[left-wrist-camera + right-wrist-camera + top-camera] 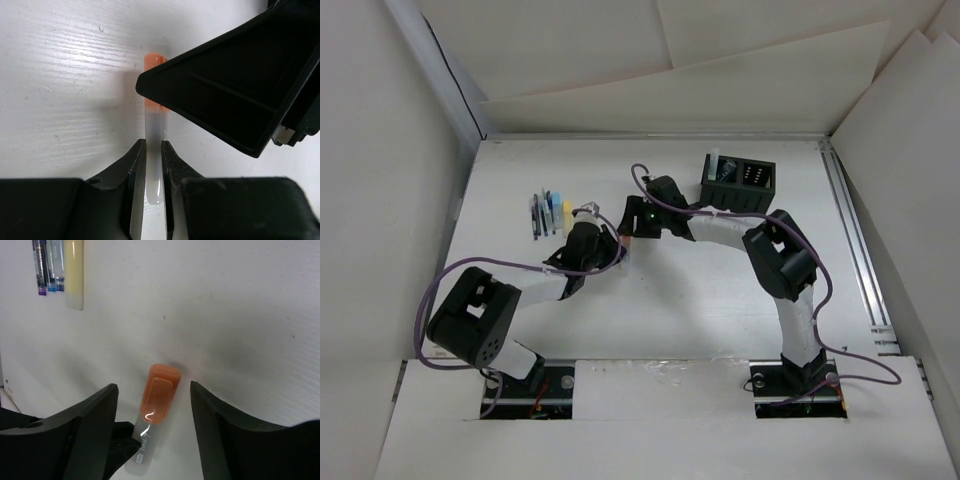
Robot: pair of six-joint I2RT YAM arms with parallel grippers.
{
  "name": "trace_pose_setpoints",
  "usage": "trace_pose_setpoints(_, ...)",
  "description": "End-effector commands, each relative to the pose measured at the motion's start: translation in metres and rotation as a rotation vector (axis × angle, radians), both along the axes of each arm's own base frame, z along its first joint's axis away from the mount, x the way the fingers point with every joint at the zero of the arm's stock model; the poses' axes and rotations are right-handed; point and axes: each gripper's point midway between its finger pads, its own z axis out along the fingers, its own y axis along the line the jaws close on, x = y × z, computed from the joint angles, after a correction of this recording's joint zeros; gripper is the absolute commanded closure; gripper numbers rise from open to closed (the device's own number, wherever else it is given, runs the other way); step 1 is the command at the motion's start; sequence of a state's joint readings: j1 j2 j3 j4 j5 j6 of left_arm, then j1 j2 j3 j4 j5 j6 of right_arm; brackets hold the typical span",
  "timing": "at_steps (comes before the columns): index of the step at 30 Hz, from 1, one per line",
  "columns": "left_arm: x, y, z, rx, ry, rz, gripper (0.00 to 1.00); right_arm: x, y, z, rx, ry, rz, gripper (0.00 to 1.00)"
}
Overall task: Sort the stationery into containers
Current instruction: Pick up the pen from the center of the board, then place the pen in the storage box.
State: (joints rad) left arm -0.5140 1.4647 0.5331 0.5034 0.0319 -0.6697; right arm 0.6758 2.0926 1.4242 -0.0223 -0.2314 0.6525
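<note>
My left gripper point(153, 155) is shut on a white marker with an orange cap point(154, 145), holding its white barrel just above the table. My right gripper point(155, 400) is open, its two fingers standing either side of the orange cap point(161, 392) without touching it. In the top view the two grippers meet at mid-table: the left one point(610, 250) and the right one point(632, 222). Several more pens point(548, 212) lie in a row at the left; their ends show in the right wrist view point(55, 267). The black two-compartment organizer point(738, 182) stands at the back right with something white in its left compartment.
White walls close in the table at the left, back and right. A metal rail point(860, 250) runs along the right edge. Purple cables point(500, 268) loop over both arms.
</note>
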Motion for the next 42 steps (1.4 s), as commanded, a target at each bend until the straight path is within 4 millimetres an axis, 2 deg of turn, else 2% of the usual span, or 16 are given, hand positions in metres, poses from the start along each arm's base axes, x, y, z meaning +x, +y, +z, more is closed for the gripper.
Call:
trace_pose_setpoints(1, 0.005, -0.004, 0.021, -0.042, -0.066, -0.013, 1.00, 0.000, 0.019, 0.023, 0.097, -0.031, 0.031, 0.37)
trace_pose_setpoints(11, 0.000, -0.001, 0.039, -0.074, -0.126, -0.013, 1.00, -0.008, 0.020, 0.018, 0.117, -0.012, 0.053, 0.45)
trace_pose_setpoints(15, -0.001, 0.000, 0.044, -0.085, -0.144, -0.013, 1.00, -0.010, 0.018, 0.018, 0.118, -0.013, 0.053, 0.45)
trace_pose_setpoints(17, -0.001, 0.000, 0.044, -0.085, -0.144, -0.013, 1.00, -0.010, 0.018, 0.023, 0.123, -0.020, 0.054, 0.53)
trace_pose_setpoints(19, -0.001, 0.000, 0.044, -0.085, -0.144, -0.013, 1.00, -0.010, 0.018, 0.023, 0.123, -0.020, 0.054, 0.70)
trace_pose_setpoints(21, -0.001, 0.000, 0.044, -0.085, -0.144, -0.013, 1.00, -0.009, 0.017, 0.033, 0.138, -0.036, 0.042, 0.81)
trace_pose_setpoints(25, -0.002, 0.000, 0.038, -0.076, -0.128, -0.013, 1.00, -0.004, 0.013, 0.045, 0.148, -0.059, 0.026, 0.89)
trace_pose_setpoints(29, 0.001, -0.002, 0.045, -0.085, -0.144, -0.013, 0.98, 0.002, 0.007, 0.063, 0.159, -0.094, -0.001, 0.90)
trace_pose_setpoints(32, 0.001, -0.001, 0.061, -0.097, -0.189, -0.019, 0.87, 0.013, -0.004, 0.073, 0.162, -0.122, -0.027, 0.91)
trace_pose_setpoints(34, -0.001, 0.002, 0.073, -0.103, -0.227, -0.014, 0.74, 0.031, -0.024, 0.082, 0.165, -0.142, -0.080, 0.93)
trace_pose_setpoints(37, 0.001, 0.014, 0.081, -0.089, -0.257, 0.045, 0.63, 0.045, -0.045, 0.113, 0.191, -0.202, -0.117, 0.93)
trace_pose_setpoints(38, -0.001, 0.018, 0.084, -0.087, -0.265, 0.059, 0.58, 0.057, -0.062, 0.122, 0.188, -0.230, -0.155, 0.93)
trace_pose_setpoints(39, 0.000, 0.022, 0.081, -0.073, -0.258, 0.077, 0.49, 0.063, -0.071, 0.148, 0.206, -0.283, -0.167, 0.93)
trace_pose_setpoints(40, 0.003, 0.031, 0.081, -0.042, -0.254, 0.127, 0.46, 0.072, -0.086, 0.157, 0.196, -0.315, -0.209, 0.93)
trace_pose_setpoints(41, 0.005, 0.036, 0.080, -0.036, -0.239, 0.162, 0.43, 0.087, -0.110, 0.170, 0.187, -0.350, -0.267, 0.93)
trace_pose_setpoints(42, 0.011, 0.038, 0.083, -0.018, -0.233, 0.187, 0.43, 0.093, -0.127, 0.193, 0.174, -0.401, -0.306, 0.93)
